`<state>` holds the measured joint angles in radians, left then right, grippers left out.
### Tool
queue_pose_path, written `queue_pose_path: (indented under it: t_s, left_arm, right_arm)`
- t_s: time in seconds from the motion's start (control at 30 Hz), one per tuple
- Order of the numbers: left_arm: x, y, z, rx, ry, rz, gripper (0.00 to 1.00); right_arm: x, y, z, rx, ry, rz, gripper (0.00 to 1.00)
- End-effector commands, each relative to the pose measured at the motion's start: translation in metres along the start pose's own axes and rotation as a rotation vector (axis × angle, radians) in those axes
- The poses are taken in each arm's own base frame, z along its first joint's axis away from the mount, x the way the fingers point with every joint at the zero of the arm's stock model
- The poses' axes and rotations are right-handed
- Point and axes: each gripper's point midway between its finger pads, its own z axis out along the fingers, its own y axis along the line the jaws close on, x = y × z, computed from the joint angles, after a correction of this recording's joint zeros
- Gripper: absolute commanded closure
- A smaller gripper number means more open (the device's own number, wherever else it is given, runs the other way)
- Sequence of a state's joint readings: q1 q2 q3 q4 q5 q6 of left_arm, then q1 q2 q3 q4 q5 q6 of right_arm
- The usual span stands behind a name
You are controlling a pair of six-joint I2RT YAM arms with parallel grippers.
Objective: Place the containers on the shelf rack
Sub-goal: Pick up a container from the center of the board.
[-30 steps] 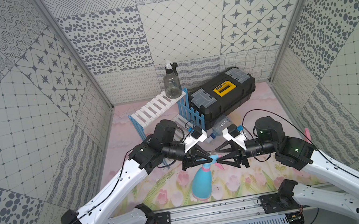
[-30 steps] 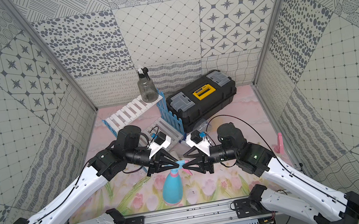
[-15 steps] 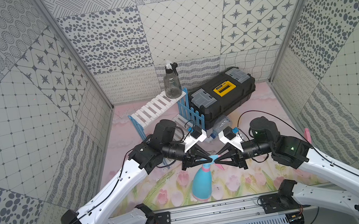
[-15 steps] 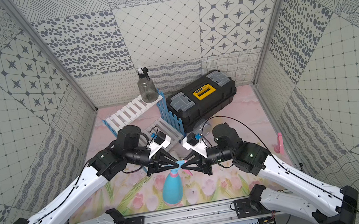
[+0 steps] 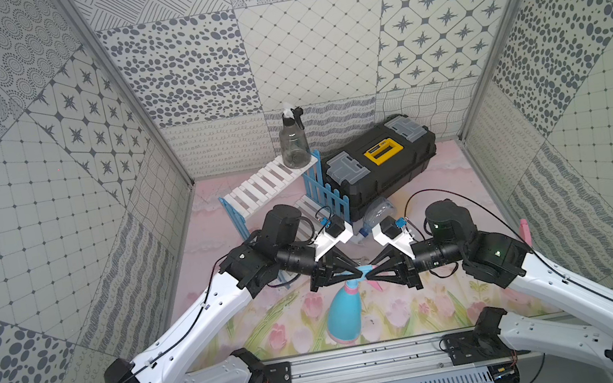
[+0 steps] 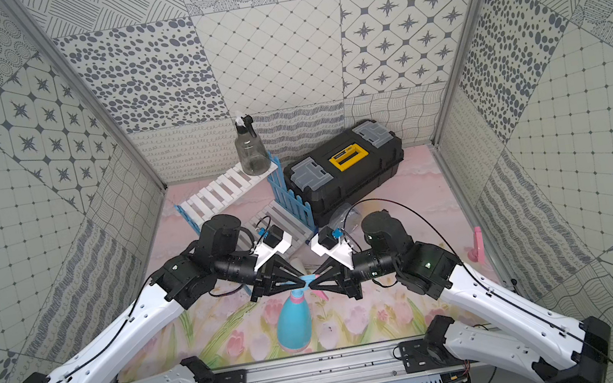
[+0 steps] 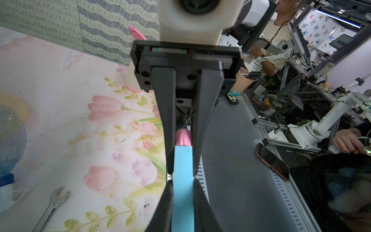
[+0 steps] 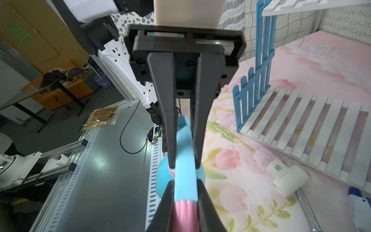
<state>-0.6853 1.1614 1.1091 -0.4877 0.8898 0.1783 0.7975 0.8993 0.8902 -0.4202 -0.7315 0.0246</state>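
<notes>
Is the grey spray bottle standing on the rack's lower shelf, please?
No, the grey spray bottle stands upright atop the shelf rack.

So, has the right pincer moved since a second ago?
Yes. Relative to the black toolbox, the right pincer shifted toward the robot's left and shut on the blue bottle.

shelf rack (image 5: 254, 193) | on top shelf, right end: shelf bottle (image 5: 294, 148) | just right: toolbox (image 5: 381, 171) | front-right: lying bottle (image 5: 379, 209) | in front: front bottle (image 5: 342, 315)
</notes>
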Motion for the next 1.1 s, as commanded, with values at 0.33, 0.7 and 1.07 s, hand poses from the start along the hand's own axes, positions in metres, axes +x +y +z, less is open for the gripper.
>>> queue_pose_path:
  t_s: [0.33,0.7,1.07]
  left_arm:
    - [-0.009,0.016,-0.016,-0.175,-0.113,0.045,0.12]
    - [0.025,0.047,-0.082,-0.667,-0.214,-0.008,0.02]
    - [0.062,0.049,-0.128,-0.930,-0.233,0.000,0.01]
  right_arm:
    - [-0.015,-0.027,-0.014,0.217,-0.075,-0.033,1.00]
    - [-0.097,-0.047,-0.050,0.471,-0.277,-0.136,1.00]
    - [-0.209,-0.069,-0.053,0.649,-0.377,-0.225,1.00]
